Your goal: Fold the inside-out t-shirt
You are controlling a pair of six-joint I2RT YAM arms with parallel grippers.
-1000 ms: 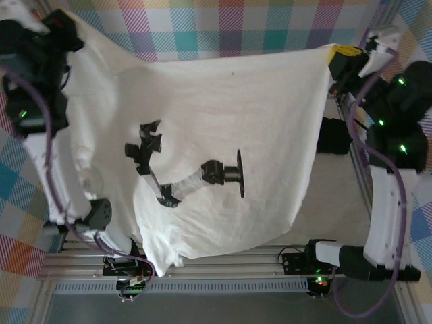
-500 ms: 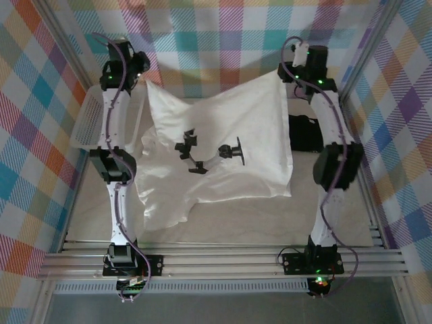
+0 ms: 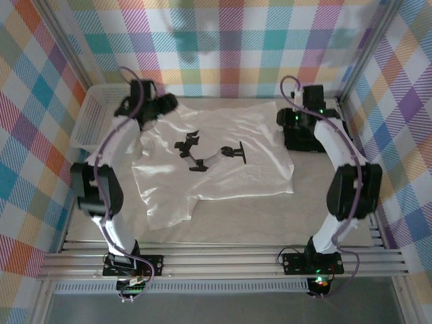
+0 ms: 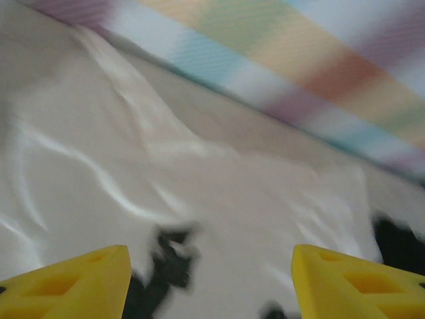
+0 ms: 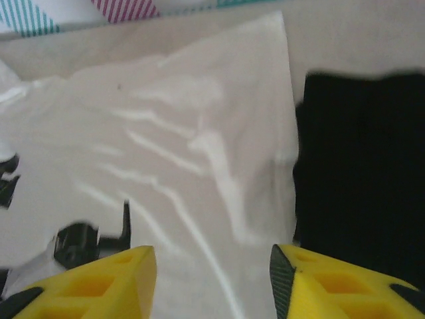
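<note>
The inside-out t-shirt [image 3: 223,179] lies spread on the table, white, with a black print [image 3: 206,152] in its middle. My left gripper [image 3: 164,106] hovers over its far left corner. In the left wrist view it [image 4: 210,259] is open, with only the shirt cloth [image 4: 232,193] below the yellow fingers [image 4: 86,279]. My right gripper [image 3: 294,128] hangs at the shirt's far right edge. In the right wrist view it [image 5: 211,259] is open too, above the shirt [image 5: 166,133], gripping nothing.
A black folded garment [image 3: 307,142] lies on the table just right of the shirt, under my right arm, and shows dark in the right wrist view [image 5: 362,166]. A white basket [image 3: 91,121] stands at the far left. Plaid walls enclose the table.
The shirt, held up by its top corners a second ago, has come down flat on the table. Both grippers have opened and let go of it.
</note>
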